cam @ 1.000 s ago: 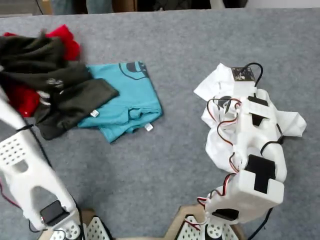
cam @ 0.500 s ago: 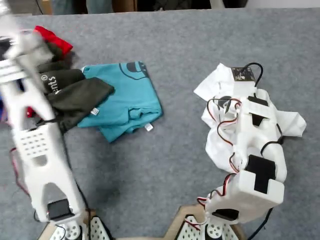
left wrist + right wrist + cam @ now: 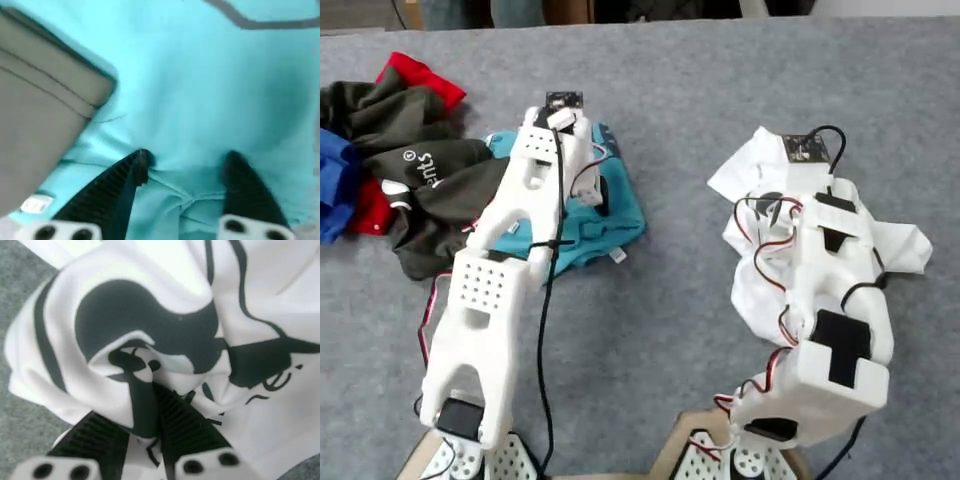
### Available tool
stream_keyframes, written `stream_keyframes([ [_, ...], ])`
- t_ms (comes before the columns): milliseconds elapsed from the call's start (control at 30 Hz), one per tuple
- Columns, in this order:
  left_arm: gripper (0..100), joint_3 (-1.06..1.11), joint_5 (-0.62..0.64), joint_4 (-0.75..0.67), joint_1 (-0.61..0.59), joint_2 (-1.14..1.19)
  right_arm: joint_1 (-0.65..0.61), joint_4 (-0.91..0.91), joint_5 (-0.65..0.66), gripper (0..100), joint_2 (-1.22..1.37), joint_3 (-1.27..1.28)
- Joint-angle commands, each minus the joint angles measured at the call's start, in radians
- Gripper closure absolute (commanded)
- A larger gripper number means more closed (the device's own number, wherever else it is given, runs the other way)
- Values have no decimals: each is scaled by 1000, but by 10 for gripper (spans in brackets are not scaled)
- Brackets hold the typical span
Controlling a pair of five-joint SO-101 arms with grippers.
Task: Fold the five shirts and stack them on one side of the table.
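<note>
Shirts, count: I can make out five colours: teal, white, red and blue, one of each, plus a dark olive-grey heap. I cannot tell whether that heap is one garment or two.
Teal shirt (image 3: 626,214): left of centre, roughly folded, with the left arm over it. The dark heap touches and overlaps its left edge.
White shirt (image 3: 748,172): right half of the surface, crumpled, black print showing, mostly under the right arm.
Dark olive-grey heap (image 3: 448,196): far left, bunched, with small white print on one fold.
Red shirt (image 3: 422,76): far-left corner, partly under the dark heap. A second red patch shows lower down beside the blue.
Blue shirt (image 3: 334,192): at the left edge, cut off by the picture border.
Arms, count: two, both white, each with its base at the near edge.
Left gripper (image 3: 187,165): jaws apart, tips down on the teal shirt, a rumpled fold lying between them.
Right gripper (image 3: 144,405): jaws drawn together, clamped on a bunched fold of the white shirt at its black print.
Surface (image 3: 700,90): grey, carpet-like cloth, filling most of the view.
Mounts: a tan board (image 3: 672,446) under the arm bases.
Room: a thin strip beyond the far edge, too dark for me to read.
</note>
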Motion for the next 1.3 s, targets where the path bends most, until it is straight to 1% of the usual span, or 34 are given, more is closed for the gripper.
stream_keyframes([
  [0,983,-82,-23,12,-31,25,-29,-12,5,985,1,19],
  [67,945,-182,-64,58,-67,25,-29,-12,5,985,1,19],
  [133,979,-317,-110,81,-116,25,-29,-12,5,985,1,19],
  [167,968,-398,-144,95,-147,25,-29,-12,5,985,1,19],
  [233,973,-602,-186,144,-219,15,-29,-12,5,985,1,19],
  [300,972,-803,-192,149,-309,-14,-29,-12,5,985,1,19],
  [333,972,-840,-195,138,-366,-38,-29,-12,5,985,1,19],
  [433,971,-812,-198,95,-512,-213,-29,-12,5,985,1,19],
  [500,971,-806,-193,80,-641,-311,-29,-12,5,985,1,19],
  [600,971,-812,-192,0,-832,-351,-31,-12,5,985,1,19],
  [667,971,-803,-172,-23,-934,-350,-31,-12,5,985,1,18],
  [733,970,-785,-130,17,-963,-324,-31,-12,6,985,2,15],
  [767,959,-762,-133,44,-961,-302,-31,-12,8,985,2,15],
  [800,932,-745,-150,77,-944,-279,-31,-12,8,985,2,13],
  [867,841,-714,-176,140,-914,-236,-31,-9,32,985,2,5],
  [933,763,-670,-157,147,-911,-199,-31,-5,83,985,-4,1],
  [967,744,-656,-135,147,-914,-189,-31,-3,101,985,-7,-1],
  [1033,738,-648,-120,147,-926,-210,-44,18,129,985,-22,-16],
  [1067,738,-645,-120,147,-931,-232,-58,61,143,985,-44,-33],
  [1167,738,-644,-121,149,-935,-321,-167,233,203,985,-136,-111],
  [1267,737,-585,-121,149,-943,-433,-345,385,242,985,-243,-220],
])
